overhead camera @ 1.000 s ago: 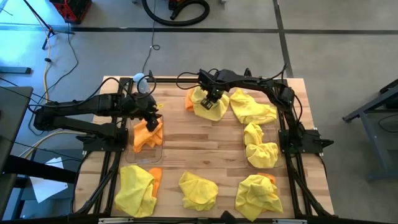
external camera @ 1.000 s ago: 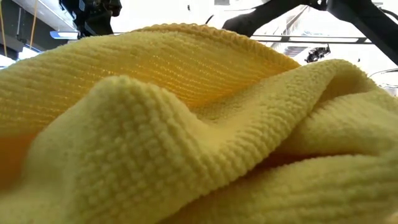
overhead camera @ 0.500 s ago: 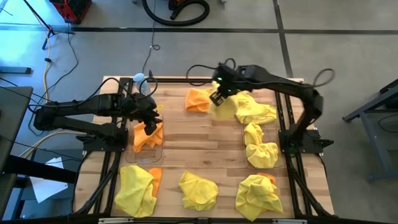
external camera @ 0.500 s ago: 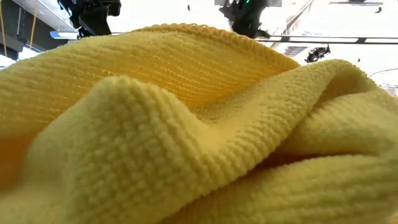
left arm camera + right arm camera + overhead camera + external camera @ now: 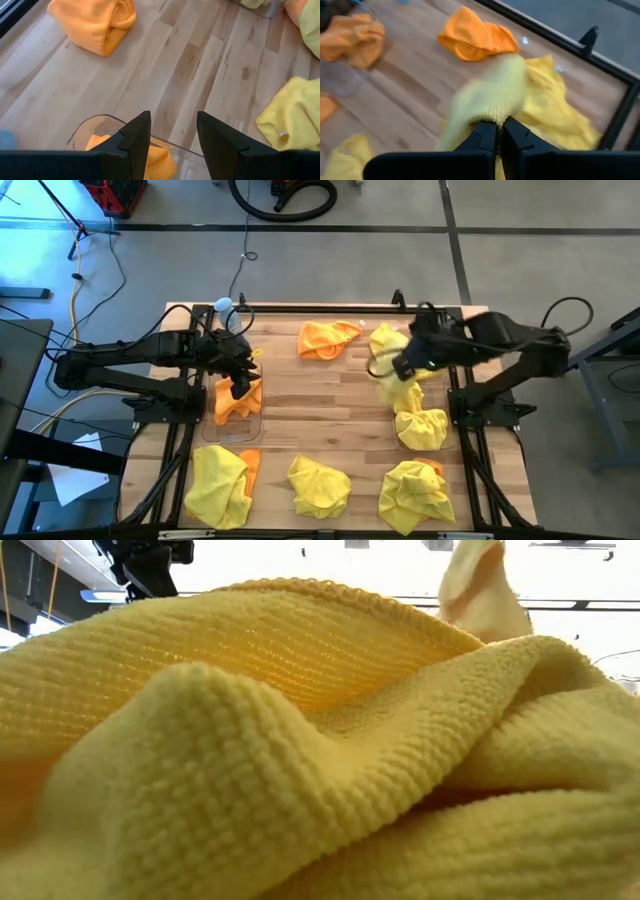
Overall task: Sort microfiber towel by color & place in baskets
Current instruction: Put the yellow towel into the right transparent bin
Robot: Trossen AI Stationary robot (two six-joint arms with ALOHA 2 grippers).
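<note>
A yellow microfiber towel (image 5: 388, 372) hangs pinched between the pressed-together fingers of the right gripper (image 5: 402, 366), high up near the right basket (image 5: 443, 442), which already holds a yellow towel (image 5: 420, 425). To do this step well, the gripper should probably carry the cloth on over the middle of that basket and lower it before letting go, so no corner drapes over the rim. Away from that basket, across the table (image 5: 330, 405), the left gripper (image 5: 240, 385) hovers with fingers spread over the left basket (image 5: 238, 428), which holds an orange towel (image 5: 238, 400). Another orange towel (image 5: 325, 338) lies loose at the table's far edge.
</note>
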